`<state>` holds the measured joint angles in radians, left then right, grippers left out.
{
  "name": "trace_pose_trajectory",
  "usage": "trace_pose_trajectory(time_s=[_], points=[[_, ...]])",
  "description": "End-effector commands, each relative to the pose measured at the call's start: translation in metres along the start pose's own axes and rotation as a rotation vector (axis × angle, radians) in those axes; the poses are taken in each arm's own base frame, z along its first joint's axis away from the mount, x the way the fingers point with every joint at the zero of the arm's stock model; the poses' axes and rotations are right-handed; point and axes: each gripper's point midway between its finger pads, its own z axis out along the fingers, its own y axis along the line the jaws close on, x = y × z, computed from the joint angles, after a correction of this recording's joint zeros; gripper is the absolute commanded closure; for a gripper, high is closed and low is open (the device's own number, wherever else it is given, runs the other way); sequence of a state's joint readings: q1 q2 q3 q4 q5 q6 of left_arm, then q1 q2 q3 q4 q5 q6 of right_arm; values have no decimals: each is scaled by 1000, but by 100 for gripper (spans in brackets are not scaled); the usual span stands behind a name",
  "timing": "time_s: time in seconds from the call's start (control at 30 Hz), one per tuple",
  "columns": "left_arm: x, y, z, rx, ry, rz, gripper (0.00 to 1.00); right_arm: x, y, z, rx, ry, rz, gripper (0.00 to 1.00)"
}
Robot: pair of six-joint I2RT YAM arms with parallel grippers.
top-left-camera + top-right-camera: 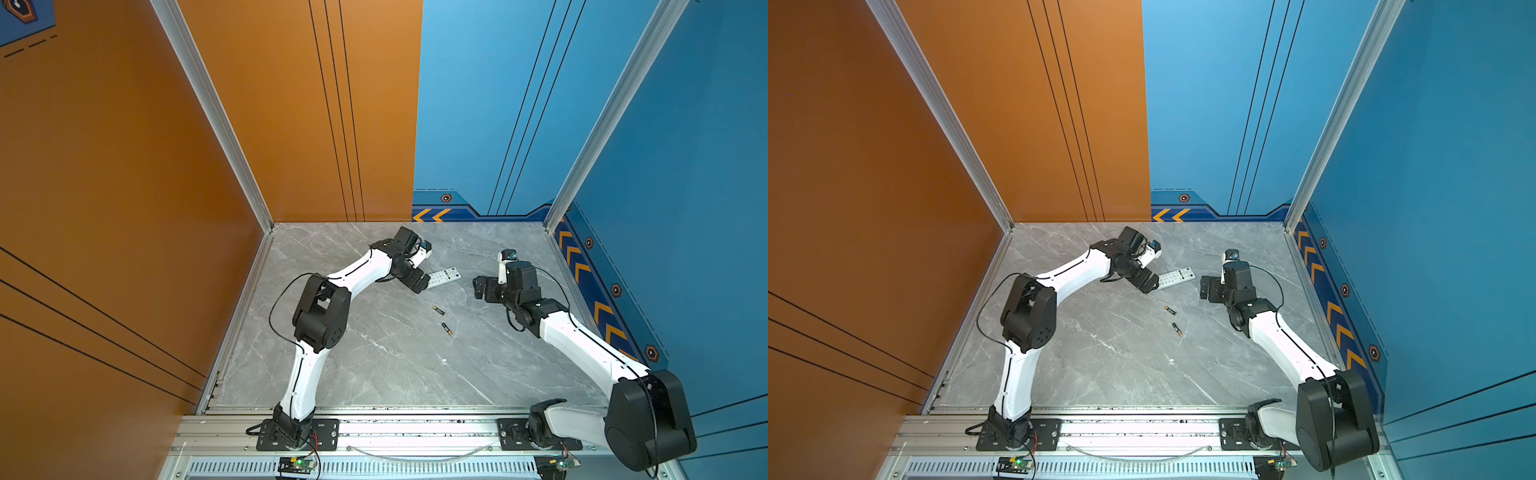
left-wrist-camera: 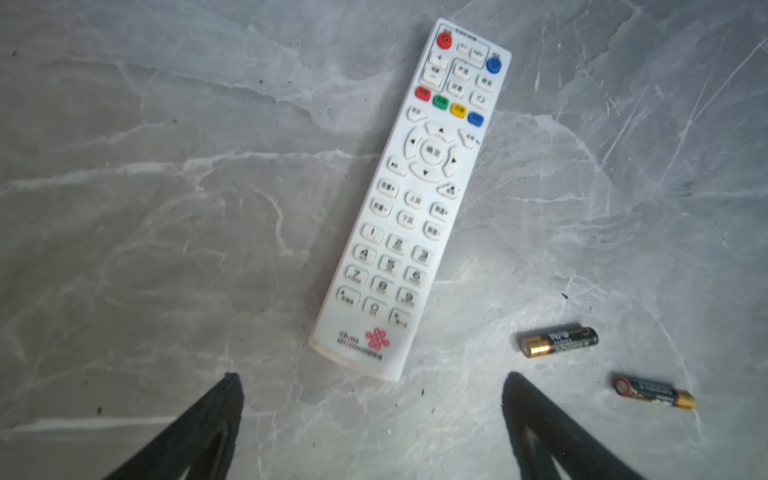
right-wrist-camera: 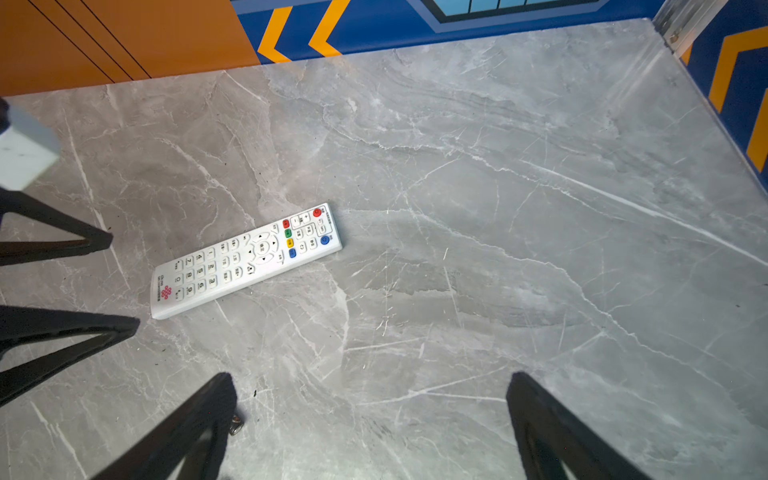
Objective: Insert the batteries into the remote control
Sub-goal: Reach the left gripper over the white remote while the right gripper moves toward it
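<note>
My left gripper (image 2: 373, 380) stands wide open with nothing in it, low over the grey marble table (image 2: 124, 166). The remote control (image 2: 415, 199) lies flat, buttons up, straight ahead of those open jaws. Its red-logo end is nearest the fingertips (image 2: 232, 386), and the long body runs away from them. From the wrist view the logo end looks just short of the gap between the fingers, though I cannot tell whether anything touches.

The two batteries lie loose on the table, apart from each other and from the remote. The nearer battery (image 2: 559, 340) is just outside one left finger, and the other battery (image 2: 654, 392) is a little farther out the same way. In both top views they sit between my two grippers, closer to the arms' bases than the remote.

My right gripper (image 3: 372, 377) is also spread wide and empty. The remote lies ahead of it and off toward the left gripper, well clear of its fingers.
</note>
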<state>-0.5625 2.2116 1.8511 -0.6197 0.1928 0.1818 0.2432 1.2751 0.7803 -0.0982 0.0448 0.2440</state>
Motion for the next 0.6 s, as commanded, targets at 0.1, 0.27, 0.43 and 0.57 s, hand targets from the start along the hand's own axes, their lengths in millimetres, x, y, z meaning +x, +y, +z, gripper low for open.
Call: trace_pose_trajectory(time_s=[0.1, 0.27, 0.43, 0.57], points=[[2, -4, 19, 23, 72, 79, 2, 5, 9, 7, -41, 48, -12, 0], [2, 1, 36, 16, 92, 104, 2, 3, 9, 8, -45, 51, -19, 0], [-1, 4, 49, 7, 95, 106, 2, 2, 8, 6, -50, 49, -17, 0], [-2, 5, 57, -18, 102, 121, 2, 1, 5, 5, -51, 49, -10, 0]])
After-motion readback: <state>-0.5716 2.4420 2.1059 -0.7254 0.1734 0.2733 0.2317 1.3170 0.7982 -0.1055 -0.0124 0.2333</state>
